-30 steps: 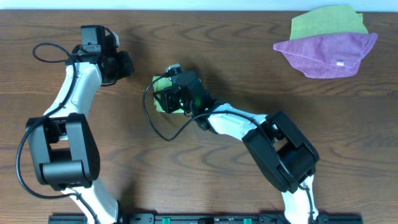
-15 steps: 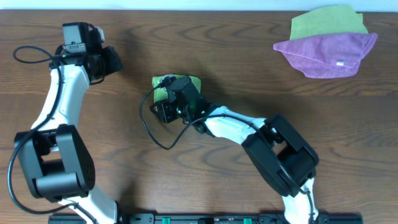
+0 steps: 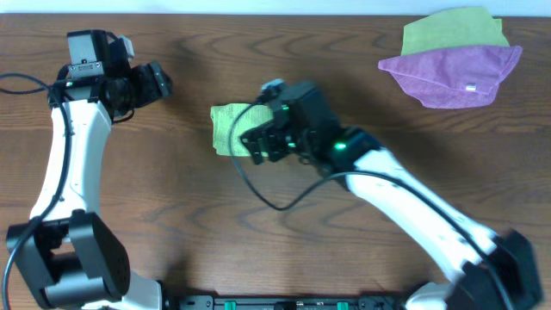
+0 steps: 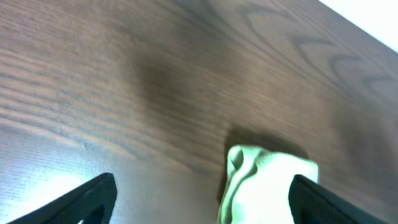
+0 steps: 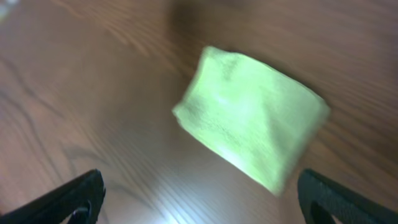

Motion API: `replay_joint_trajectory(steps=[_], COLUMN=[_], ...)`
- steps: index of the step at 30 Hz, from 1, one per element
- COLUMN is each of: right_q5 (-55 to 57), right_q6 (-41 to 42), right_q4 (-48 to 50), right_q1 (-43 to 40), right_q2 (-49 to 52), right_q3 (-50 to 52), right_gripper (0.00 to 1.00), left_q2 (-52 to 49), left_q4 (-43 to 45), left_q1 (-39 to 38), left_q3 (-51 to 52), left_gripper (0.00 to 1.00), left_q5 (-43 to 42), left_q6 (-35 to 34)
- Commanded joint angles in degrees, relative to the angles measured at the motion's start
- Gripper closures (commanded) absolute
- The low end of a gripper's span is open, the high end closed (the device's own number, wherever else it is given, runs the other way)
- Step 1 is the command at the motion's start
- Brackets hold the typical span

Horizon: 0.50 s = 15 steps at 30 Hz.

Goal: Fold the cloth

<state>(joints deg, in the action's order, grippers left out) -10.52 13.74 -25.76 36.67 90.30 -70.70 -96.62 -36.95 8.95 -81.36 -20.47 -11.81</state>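
Lying as a small folded packet left of centre on the tabletop [image 3: 172, 224], the cloth [image 3: 225, 129] is being touched by neither arm. The right jaws are being held wide open and empty well above its right part. The left jaws are likewise being held wide open and empty, apart from it toward the far left.

Judged from this, the fold is looking finished or nearly so. The packet is looking soft and slightly puffed, with one edge bulging in the left wrist view. Its layers could be sprung open, or the whole packet dragged askew, if it is being clipped by the right jaws while that arm is being brought back low.

The tabletop is dark wood grain, and glare is being thrown off it in both wrist views. A purple cloth [image 3: 452, 76] is being kept over another green cloth [image 3: 454, 30] at the far right corner. Of the room, only a pale strip beyond the far edge is being shown.
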Motion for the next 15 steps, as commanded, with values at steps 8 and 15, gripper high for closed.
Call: replay_joint_trajectory(steps=[8,15], right_q5=[4.09,4.11], right_q6=[-6.95,-0.98], right_q4=[-14.14,-14.19], right_q1=[-11.50,-17.86], right_q2=[-21.11,-48.09], right_q3=[9.66,29.81], right_gripper=[0.01,0.01], left_q2=[2.16,2.14], left_q4=[-4.98,-9.11], left_q1=[0.31,0.02], left_q3=[-1.40,-1.29], left_gripper=[0.04,0.05], left_q5=[-8.20,-11.65], left_q6=[-0.24,-1.97])
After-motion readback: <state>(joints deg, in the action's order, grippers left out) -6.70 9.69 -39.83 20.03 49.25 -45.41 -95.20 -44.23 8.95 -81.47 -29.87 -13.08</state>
